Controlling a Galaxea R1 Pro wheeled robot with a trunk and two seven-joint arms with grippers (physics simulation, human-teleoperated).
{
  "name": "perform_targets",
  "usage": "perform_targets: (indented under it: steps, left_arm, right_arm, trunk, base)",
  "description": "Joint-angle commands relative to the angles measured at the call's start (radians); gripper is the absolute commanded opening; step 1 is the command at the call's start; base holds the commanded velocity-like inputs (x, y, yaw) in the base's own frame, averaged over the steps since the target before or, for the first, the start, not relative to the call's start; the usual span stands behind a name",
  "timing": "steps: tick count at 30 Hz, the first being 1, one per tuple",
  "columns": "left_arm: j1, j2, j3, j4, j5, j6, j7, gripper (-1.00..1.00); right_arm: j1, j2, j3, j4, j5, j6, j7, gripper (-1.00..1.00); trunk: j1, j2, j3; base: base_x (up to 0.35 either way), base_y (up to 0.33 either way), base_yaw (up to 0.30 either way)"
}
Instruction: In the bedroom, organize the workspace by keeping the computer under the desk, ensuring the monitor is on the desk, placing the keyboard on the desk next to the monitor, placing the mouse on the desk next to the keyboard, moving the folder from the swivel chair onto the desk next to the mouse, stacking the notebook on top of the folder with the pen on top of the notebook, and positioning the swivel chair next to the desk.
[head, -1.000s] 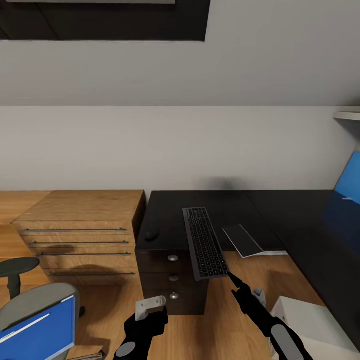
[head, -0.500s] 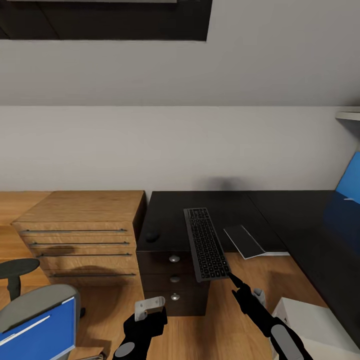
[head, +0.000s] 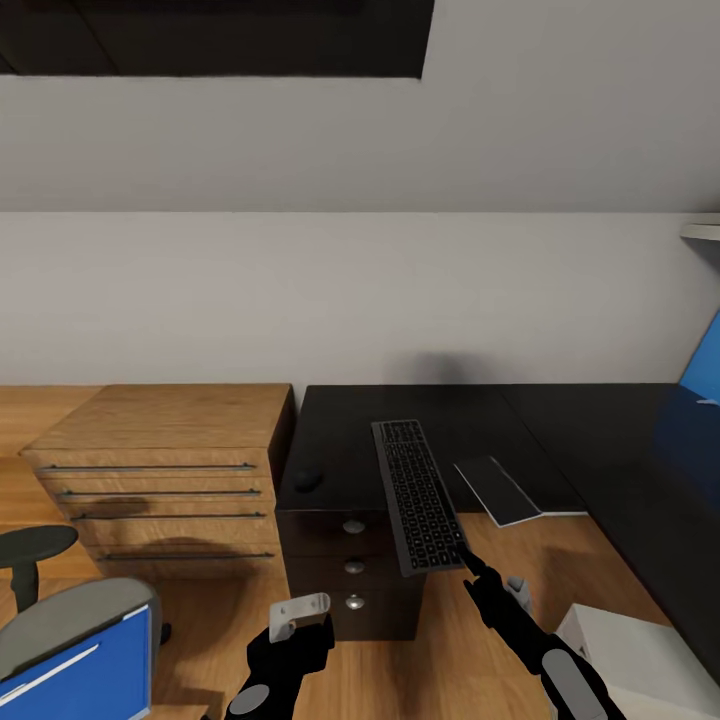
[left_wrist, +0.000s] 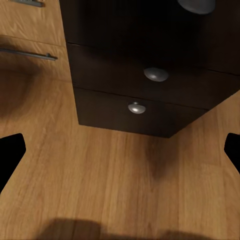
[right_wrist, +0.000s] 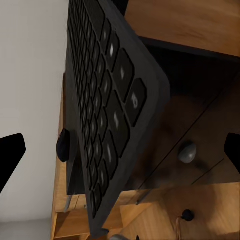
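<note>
Right gripper (head: 468, 562) is seen open at the near end of the keyboard (head: 419, 495), which rests lengthwise on the desk (head: 440, 425), its near part overhanging the front edge above the drawers (head: 352, 570). In the right wrist view the keyboard (right_wrist: 102, 115) is shown tilted steeply across the frame. The left gripper (head: 298, 612) is held low at 6 o'clock, in front of the drawer stack, its fingers spread wide with nothing between them; in the left wrist view the drawers (left_wrist: 150, 95) with round knobs are faced over wood floor.

The mouse (head: 307, 478) is seen on the desk top at 9 o'clock of the keyboard, well apart from it. The notebook (head: 500, 490) lies at 3 o'clock of the keyboard, overhanging the desk's inner edge. The folder (head: 70, 675) rests on the swivel chair (head: 75, 610) at 7 o'clock. The computer (head: 640, 665) stands on the floor at 5 o'clock.

Compared with a second ago, the whole scene is shifted slightly in the head view, so the camera has moved; the keyboard is not grasped.
</note>
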Motion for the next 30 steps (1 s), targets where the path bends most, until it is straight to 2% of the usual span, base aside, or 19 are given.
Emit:
perform_targets:
  steps: [1, 6, 13, 21, 30]
  left_arm:
    - [-0.001, 0.0, -0.001, -0.001, 0.006, 0.003, 0.008, 1.0]
    - [-0.001, -0.001, -0.002, -0.003, 0.005, 0.003, 0.007, 1.0]
    - [-0.001, -0.002, -0.001, -0.004, 0.005, 0.003, 0.007, 1.0]
    - [-0.001, 0.0, 0.001, -0.003, 0.006, 0.003, 0.007, 1.0]
    - [-0.001, 0.005, 0.005, -0.001, 0.037, 0.002, 0.007, 1.0]
  right_arm:
    - [-0.001, 0.0, -0.002, 0.0, -0.008, 0.009, 0.001, 1.0]
    - [-0.001, -0.001, -0.003, 0.0, -0.008, 0.01, 0.001, 1.0]
    - [-0.001, 0.0, -0.003, 0.0, -0.008, 0.009, 0.001, 1.0]
    - [-0.001, 0.0, -0.003, 0.0, -0.008, 0.009, 0.001, 1.0]
    - [-0.001, 0.0, -0.003, 0.0, -0.008, 0.008, 0.001, 1.0]
  trunk:
    - [0.0, -0.001, -0.001]
    - [0.0, -0.001, -0.001]
    - [0.027, -0.05, -0.023]
    - [0.027, -0.05, -0.023]
    - [0.027, -0.05, -0.023]
  base:
    - [0.019, 0.012, 0.0]
    - [0.008, 0.005, 0.0]
    - [0.001, 0.001, 0.0]
    - [0.0, 0.0, 0.0]
    - [0.126, 0.121, 0.0]
